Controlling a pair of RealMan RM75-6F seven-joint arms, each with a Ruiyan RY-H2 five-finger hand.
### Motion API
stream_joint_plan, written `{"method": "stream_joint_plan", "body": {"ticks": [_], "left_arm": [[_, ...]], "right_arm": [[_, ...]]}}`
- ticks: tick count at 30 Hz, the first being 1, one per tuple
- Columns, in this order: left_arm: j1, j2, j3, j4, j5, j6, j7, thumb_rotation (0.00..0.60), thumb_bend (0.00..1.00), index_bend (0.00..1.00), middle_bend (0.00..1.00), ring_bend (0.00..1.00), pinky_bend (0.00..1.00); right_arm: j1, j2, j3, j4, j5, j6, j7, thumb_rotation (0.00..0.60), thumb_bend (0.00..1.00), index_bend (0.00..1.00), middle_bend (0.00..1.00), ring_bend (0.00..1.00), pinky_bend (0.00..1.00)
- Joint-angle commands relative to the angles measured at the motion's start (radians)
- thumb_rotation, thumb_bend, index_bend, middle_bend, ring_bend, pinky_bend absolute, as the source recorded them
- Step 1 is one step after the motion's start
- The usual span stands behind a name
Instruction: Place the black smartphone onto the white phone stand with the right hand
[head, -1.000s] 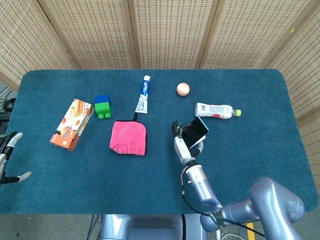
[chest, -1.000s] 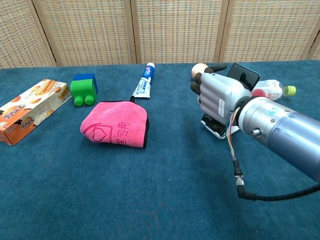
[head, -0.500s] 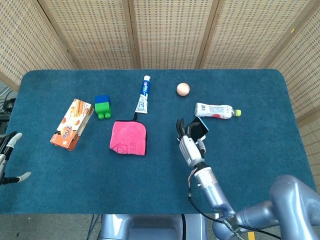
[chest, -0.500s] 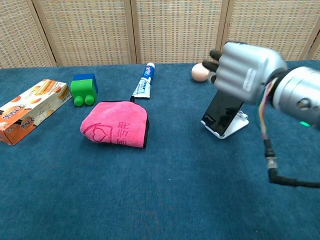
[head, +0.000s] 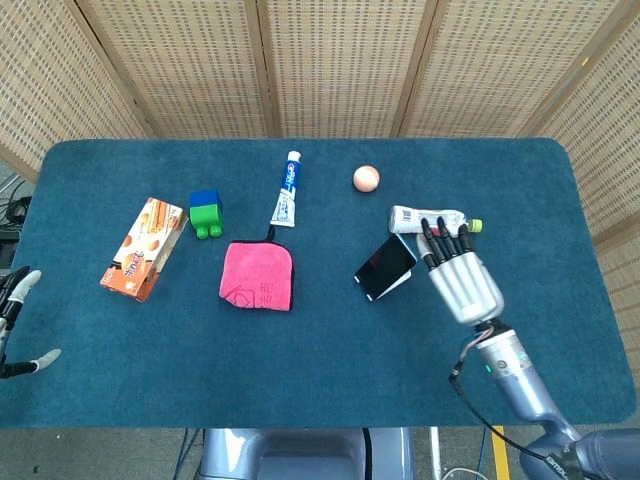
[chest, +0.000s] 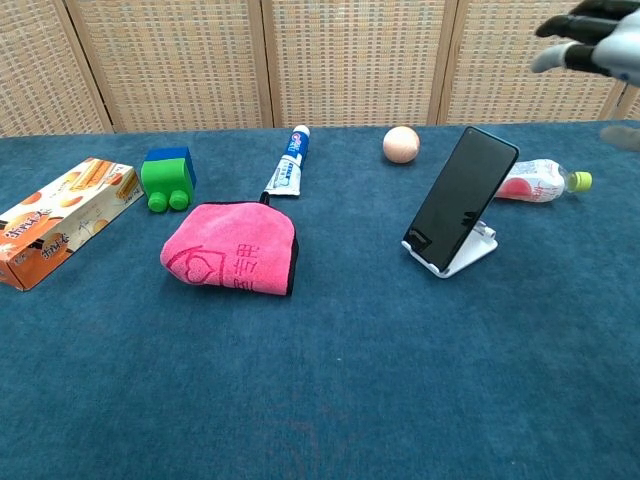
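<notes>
The black smartphone (head: 385, 266) (chest: 458, 201) leans tilted on the white phone stand (chest: 469, 252) (head: 403, 285) at the table's centre right. My right hand (head: 462, 278) (chest: 593, 38) is raised to the right of the phone, apart from it, fingers spread and holding nothing. In the chest view only its fingers show at the top right corner. My left hand (head: 12, 320) is at the far left edge of the head view, fingers apart, empty.
A plastic bottle (head: 430, 220) (chest: 540, 180) lies just behind the right hand. An orange ball (head: 366, 178), a toothpaste tube (head: 288, 189), a pink cloth (head: 259, 275), a green and blue block (head: 206, 213) and a snack box (head: 145, 248) lie on the blue table (head: 300, 370).
The right hand let go of the phone, leaving it leaning on the stand, and has lifted away to the right. The left hand stayed put.
</notes>
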Motion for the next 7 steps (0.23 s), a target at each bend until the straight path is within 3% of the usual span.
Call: {"method": "stream_joint_plan", "body": {"ticks": [1,3,7], "left_arm": [[0.007,-0.007,0.002,0.006,0.009,0.015,0.007,0.6,0.0,0.0,0.0,0.0,0.0],[0.012,-0.012,0.003,0.009,0.015,0.026,0.014,0.6,0.0,0.0,0.0,0.0,0.0],[0.018,-0.028,0.003,0.017,0.027,0.047,0.044,0.6,0.0,0.0,0.0,0.0,0.0]], "right_arm": [[-0.219,0.073,-0.013,0.179,-0.115,0.067,0.452,0.6,0.13,0.09,0.0,0.0,0.1],[-0.268,0.072,-0.009,0.185,-0.102,0.07,0.545,0.6,0.0,0.05,0.0,0.0,0.05],[-0.357,0.074,-0.013,0.176,-0.107,0.082,0.695,0.6,0.0,0.02,0.0,0.0,0.02]]}}
